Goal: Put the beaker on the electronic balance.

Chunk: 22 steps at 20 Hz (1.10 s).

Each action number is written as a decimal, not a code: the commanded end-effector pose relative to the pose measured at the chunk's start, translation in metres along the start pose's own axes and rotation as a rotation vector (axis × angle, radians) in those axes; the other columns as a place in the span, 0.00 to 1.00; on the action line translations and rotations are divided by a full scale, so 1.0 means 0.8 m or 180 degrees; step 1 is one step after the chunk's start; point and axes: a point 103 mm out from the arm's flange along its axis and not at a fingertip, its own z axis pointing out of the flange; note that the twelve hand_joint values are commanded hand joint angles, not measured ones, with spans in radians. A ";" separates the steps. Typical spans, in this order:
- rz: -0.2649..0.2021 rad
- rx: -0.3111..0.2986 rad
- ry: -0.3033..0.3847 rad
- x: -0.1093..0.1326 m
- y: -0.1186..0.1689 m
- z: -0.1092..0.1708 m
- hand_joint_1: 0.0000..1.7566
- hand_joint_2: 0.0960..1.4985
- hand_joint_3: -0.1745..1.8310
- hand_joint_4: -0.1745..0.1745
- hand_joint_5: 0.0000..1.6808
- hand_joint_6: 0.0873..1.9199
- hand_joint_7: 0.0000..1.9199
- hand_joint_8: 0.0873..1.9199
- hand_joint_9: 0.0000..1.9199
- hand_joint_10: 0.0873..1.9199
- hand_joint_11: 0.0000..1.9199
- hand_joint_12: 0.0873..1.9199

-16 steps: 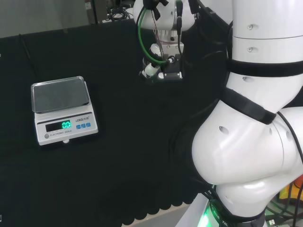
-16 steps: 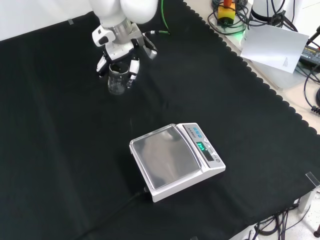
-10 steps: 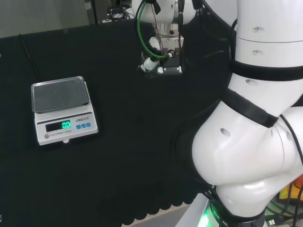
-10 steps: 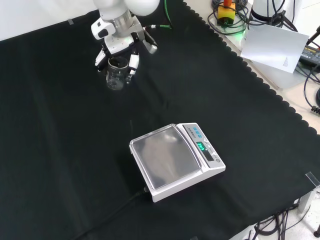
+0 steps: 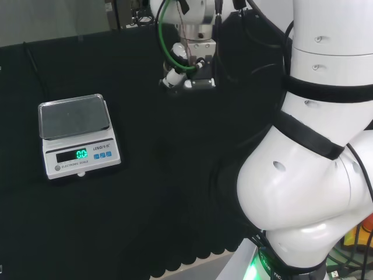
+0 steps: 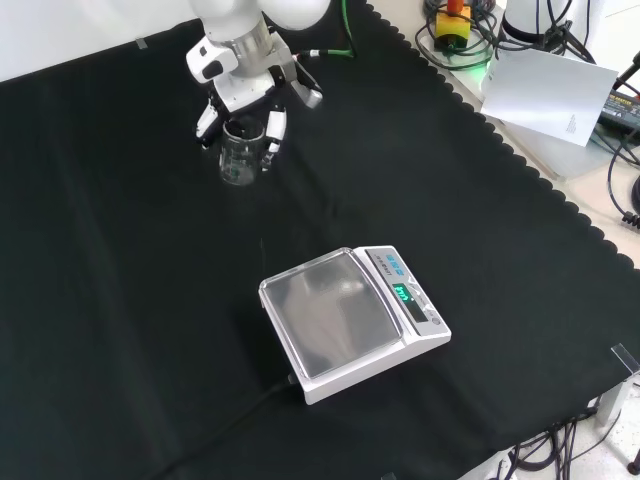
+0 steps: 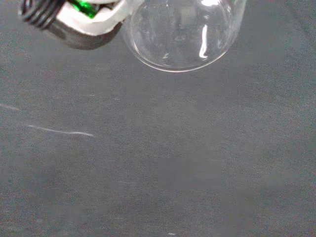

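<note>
Your hand (image 6: pixel 243 92) has its fingers curled down round the beaker (image 6: pixel 238 158), gripping near the rim, up at the far end of the cloth (image 6: pixel 120 260) and seemingly just off it. Clear glass, so reckon on light, stiff, slick and breakable; holding it by the upper wall looks right. It hangs upright, long axis vertical, mouth up. The balance (image 6: pixel 352 320) sits well apart, its pan bare
</note>
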 end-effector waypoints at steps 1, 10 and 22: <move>-0.0399 0.0027 -0.0088 0.093 -0.005 -0.012 0.62 0.66 0.28 0.04 0.48 0.68 0.42 0.77 0.60 0.57 0.66 0.48; -0.0981 0.0200 -0.0118 0.232 -0.033 0.002 0.62 0.65 0.30 0.05 0.48 0.68 0.42 0.77 0.60 0.57 0.66 0.49; -0.1293 0.0397 -0.0220 0.293 -0.043 0.037 0.62 0.64 0.30 0.05 0.48 0.68 0.42 0.77 0.60 0.57 0.65 0.49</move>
